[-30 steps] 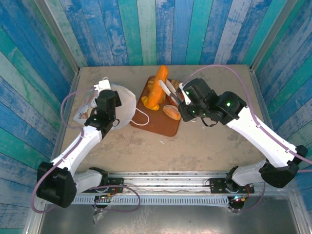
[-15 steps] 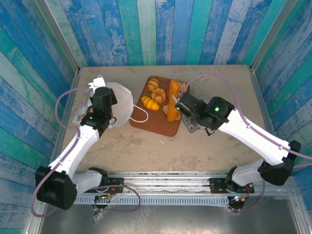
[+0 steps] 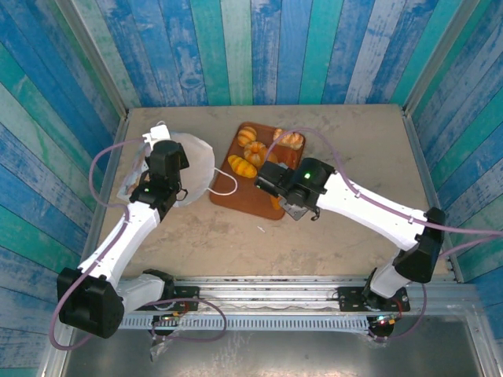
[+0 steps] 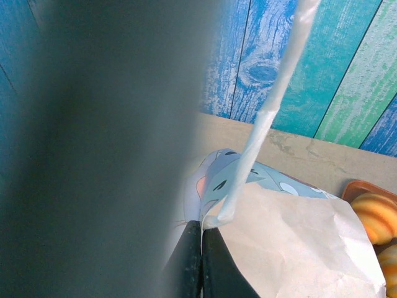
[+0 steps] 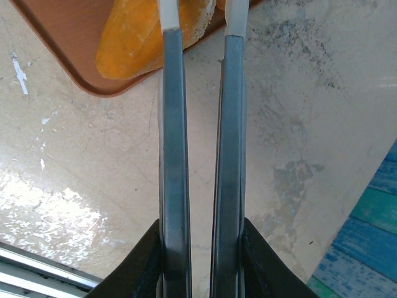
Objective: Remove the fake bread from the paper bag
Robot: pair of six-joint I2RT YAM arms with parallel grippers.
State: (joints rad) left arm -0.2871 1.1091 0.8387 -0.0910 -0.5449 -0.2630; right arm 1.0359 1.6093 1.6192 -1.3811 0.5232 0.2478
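Matt paper bag [image 4: 298, 242], glossy bread [image 4: 374, 215]

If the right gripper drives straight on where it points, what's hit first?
The orange loaf clamped in the right gripper, resting on the brown tray; beneath it, probably the tray itself.

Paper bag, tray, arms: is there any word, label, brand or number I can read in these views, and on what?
No text can be read.
paper bag: a grey-blue cartoon print, picture only, no letters visible.
tray and fake bread: unmarked.
left arm, right arm: no markings legible from above.
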